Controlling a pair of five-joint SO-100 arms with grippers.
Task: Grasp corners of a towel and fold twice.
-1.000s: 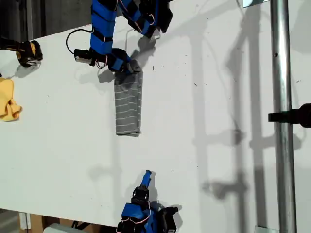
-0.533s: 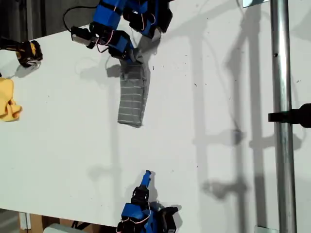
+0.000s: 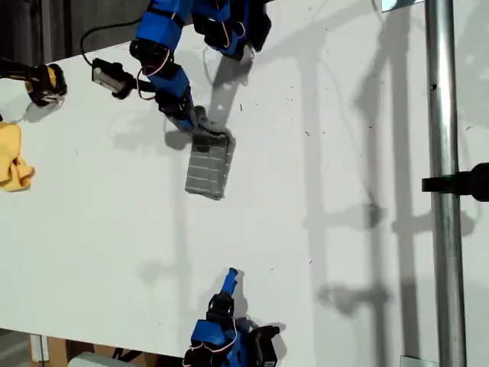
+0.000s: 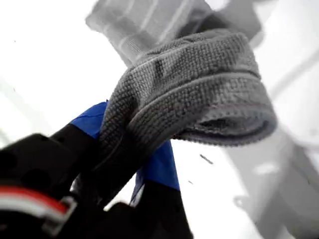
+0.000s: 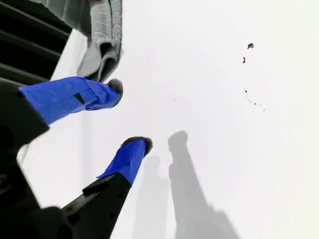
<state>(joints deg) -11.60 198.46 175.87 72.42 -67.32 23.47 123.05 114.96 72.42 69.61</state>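
Nubbly grey cloth towel (image 4: 199, 84); smooth matt table (image 3: 321, 252).

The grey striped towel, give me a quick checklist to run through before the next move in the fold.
1. My first gripper has the grey white-striped soft towel: ok, cloth is pinched between the blue jaws.
2. Held end lifted over the rest: ok in the first wrist view.
3. Edges lined up for the fold: cannot tell, the carried end hides them.
4. My second gripper free: ok, open, holding nothing.
5. White table bare beside the towel: ok.
6. Small crumpled yellow cloth out of the way: ok, at the exterior view's left edge.
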